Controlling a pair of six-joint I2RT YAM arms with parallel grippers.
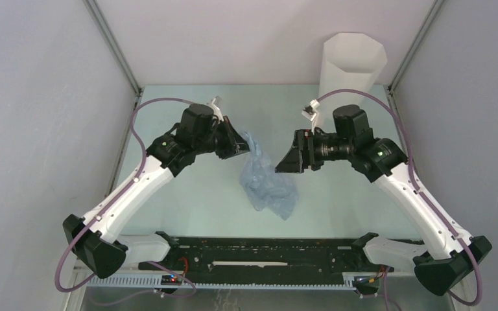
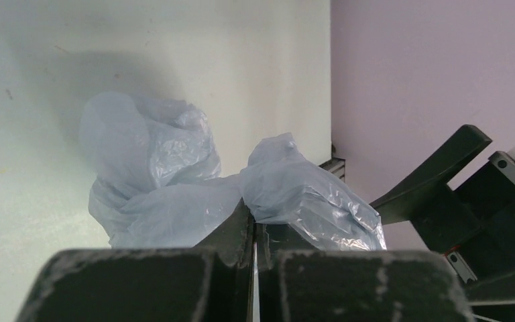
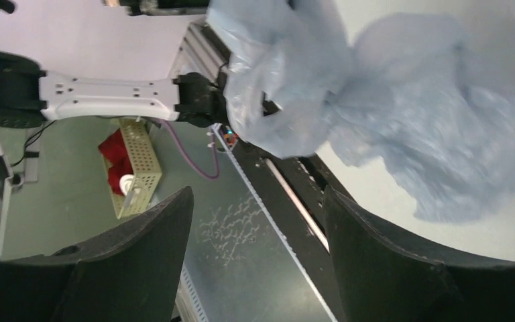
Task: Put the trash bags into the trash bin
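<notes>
In the middle of the pale green table (image 1: 188,201), the thin, translucent pale-blue plastic film bag (image 1: 269,181) hangs crumpled from the left gripper (image 1: 238,144). In the left wrist view that gripper's black jaws are pressed together, with a fold of the film pinched between them. From there the bag trails down and toward the near edge in a wrinkled, glossy heap. Whether its lower end rests on the table cannot be told for sure.

The right gripper (image 1: 286,159) faces the bag from the other side, just beside it. Its dark fingers (image 3: 141,268) are spread wide and hold nothing, and in its wrist view the film lies beyond the gap between them.

The tall white plastic bin with faceted walls (image 1: 352,65) stands upright at the far right corner of the table, well apart from the bag. The right arm's wrist and forearm lie between the two. A purple cable (image 1: 144,123) loops along each arm. A black rail (image 1: 266,249) runs along the near edge between the arm bases, and grey panels (image 1: 39,97) close in the sides. In the right wrist view, a yellow perforated basket (image 3: 137,164) with something red (image 3: 112,151) sits off the table.
</notes>
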